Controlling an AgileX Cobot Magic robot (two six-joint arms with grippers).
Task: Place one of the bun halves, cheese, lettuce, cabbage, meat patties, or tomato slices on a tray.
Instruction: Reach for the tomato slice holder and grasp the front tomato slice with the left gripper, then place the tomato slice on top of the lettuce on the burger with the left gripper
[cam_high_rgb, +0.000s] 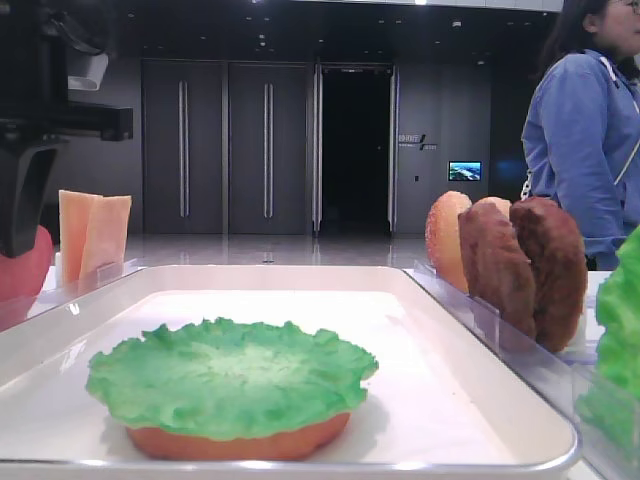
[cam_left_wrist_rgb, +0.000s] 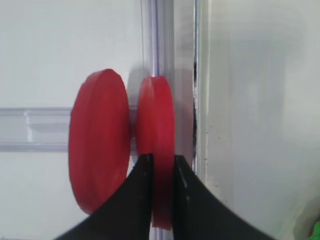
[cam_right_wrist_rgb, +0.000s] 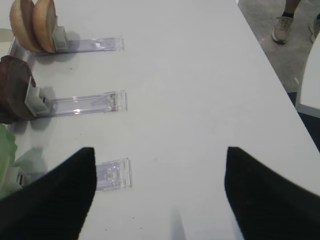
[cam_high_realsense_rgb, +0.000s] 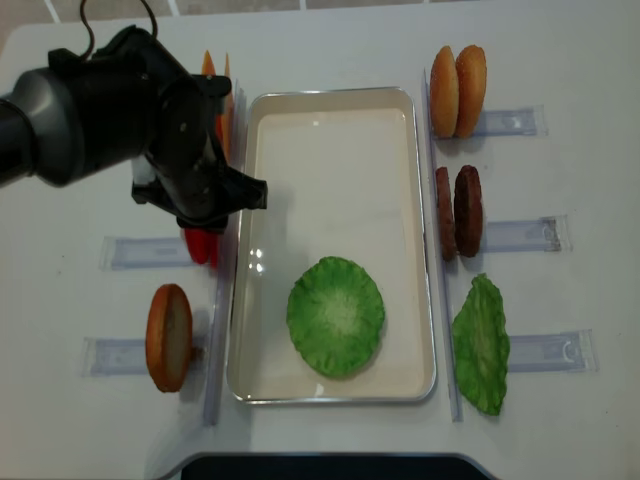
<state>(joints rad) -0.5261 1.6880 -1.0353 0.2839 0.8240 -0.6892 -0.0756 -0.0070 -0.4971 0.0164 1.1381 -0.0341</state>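
In the left wrist view my left gripper (cam_left_wrist_rgb: 162, 159) is shut on the edge of a red tomato slice (cam_left_wrist_rgb: 156, 115) standing in its clear rack. A second tomato slice (cam_left_wrist_rgb: 99, 135) stands just left of it. From above, the left arm (cam_high_realsense_rgb: 180, 150) covers that rack beside the tray's left rim (cam_high_realsense_rgb: 240, 200), with the slices (cam_high_realsense_rgb: 203, 244) showing below it. The white tray (cam_high_realsense_rgb: 330, 100) holds a lettuce leaf (cam_high_realsense_rgb: 335, 315) lying on a bun half (cam_high_rgb: 240, 440). My right gripper (cam_right_wrist_rgb: 160, 165) is open over bare table, holding nothing.
Clear racks flank the tray: cheese (cam_high_realsense_rgb: 215, 95) and a bun half (cam_high_realsense_rgb: 168, 337) on the left; bun halves (cam_high_realsense_rgb: 458, 90), meat patties (cam_high_realsense_rgb: 457, 212) and a green leaf (cam_high_realsense_rgb: 481, 343) on the right. A person (cam_high_rgb: 585, 130) stands behind the table.
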